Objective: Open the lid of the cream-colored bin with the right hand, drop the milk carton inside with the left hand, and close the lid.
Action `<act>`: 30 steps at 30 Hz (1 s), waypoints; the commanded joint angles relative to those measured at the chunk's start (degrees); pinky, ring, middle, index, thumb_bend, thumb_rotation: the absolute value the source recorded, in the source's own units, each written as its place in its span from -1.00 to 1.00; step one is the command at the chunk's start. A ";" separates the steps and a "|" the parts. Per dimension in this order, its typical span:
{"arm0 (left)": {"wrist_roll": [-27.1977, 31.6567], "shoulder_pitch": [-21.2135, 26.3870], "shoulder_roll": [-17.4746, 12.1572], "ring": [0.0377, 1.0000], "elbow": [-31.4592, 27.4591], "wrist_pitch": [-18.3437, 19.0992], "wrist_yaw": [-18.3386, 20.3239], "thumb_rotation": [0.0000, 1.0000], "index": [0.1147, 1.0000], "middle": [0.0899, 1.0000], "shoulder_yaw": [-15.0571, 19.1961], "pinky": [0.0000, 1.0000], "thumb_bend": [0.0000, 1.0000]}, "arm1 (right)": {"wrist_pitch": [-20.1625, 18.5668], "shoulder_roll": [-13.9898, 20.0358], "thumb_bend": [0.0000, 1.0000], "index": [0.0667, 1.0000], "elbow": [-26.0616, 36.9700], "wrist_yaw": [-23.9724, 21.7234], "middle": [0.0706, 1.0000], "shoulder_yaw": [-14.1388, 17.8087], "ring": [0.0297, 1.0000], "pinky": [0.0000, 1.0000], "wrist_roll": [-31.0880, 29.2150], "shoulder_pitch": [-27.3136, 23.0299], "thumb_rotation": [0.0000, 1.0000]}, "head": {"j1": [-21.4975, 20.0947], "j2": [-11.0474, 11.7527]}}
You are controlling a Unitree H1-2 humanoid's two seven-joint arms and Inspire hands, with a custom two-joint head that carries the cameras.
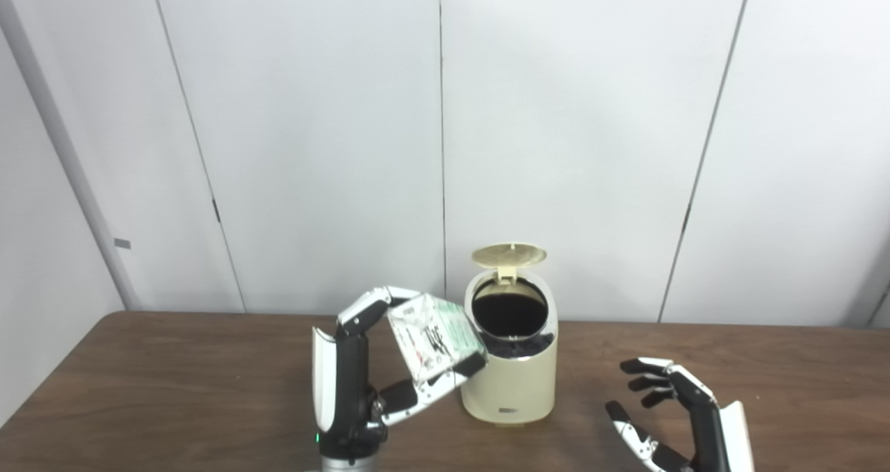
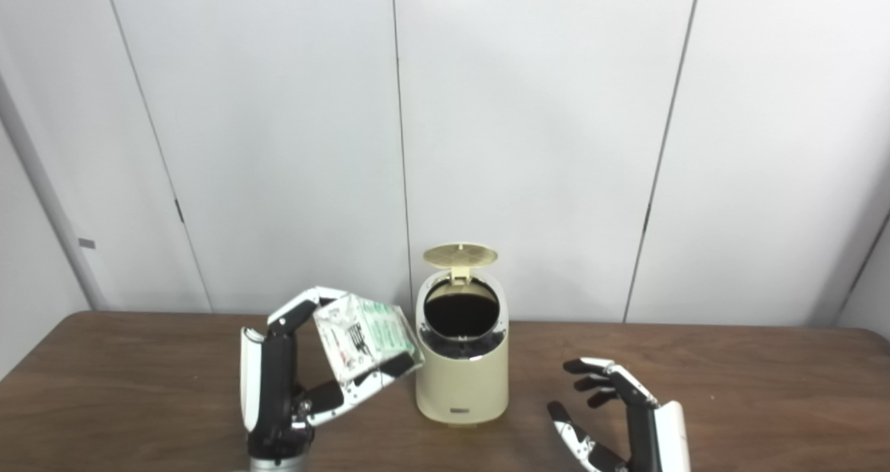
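While it is pinched between the fingers above and the thumb below, the milk carton [image 1: 434,338] hangs tilted in the left hand [image 1: 361,381], clear of the table [image 1: 174,388] and just left of the bin's mouth, its right corner near the rim. That hand stands upright with its fingers curled over the carton's top edge. The carton is white with green patches and dark and red print, and looks somewhat crumpled. In the left eye view its lower right corner overlaps the bin's left wall; in the right eye view the carton [image 2: 365,336] slightly overlaps the bin's left edge, so whether they touch cannot be told. The cream-colored bin [image 1: 511,381] stands upright on the brown table, its round lid [image 1: 508,254] flipped up on a rear hinge, showing a dark opening lined in black. Well apart to the right, the right hand [image 1: 671,413] hovers low with fingers spread and loosely curled, holding nothing. White wall panels [image 1: 556,110] rise behind.
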State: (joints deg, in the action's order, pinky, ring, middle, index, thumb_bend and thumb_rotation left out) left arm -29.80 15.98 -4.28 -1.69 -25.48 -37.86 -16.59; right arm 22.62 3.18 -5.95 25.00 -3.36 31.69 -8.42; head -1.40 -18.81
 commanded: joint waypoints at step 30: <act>0.83 15.81 -0.36 -0.13 14.59 -1.44 -10.24 -1.00 -0.12 -0.18 -10.40 -0.20 0.01 | -5.74 -5.57 -0.40 0.25 4.54 -0.22 0.26 -4.80 0.17 -0.05 1.80 8.64 -0.93 | -4.88 -3.76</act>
State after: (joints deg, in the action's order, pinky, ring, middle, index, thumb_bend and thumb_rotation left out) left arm -29.27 28.24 -4.94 13.66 -25.57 -46.69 -27.28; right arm 16.85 1.01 0.28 24.75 -6.24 33.61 -3.91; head -6.06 -22.41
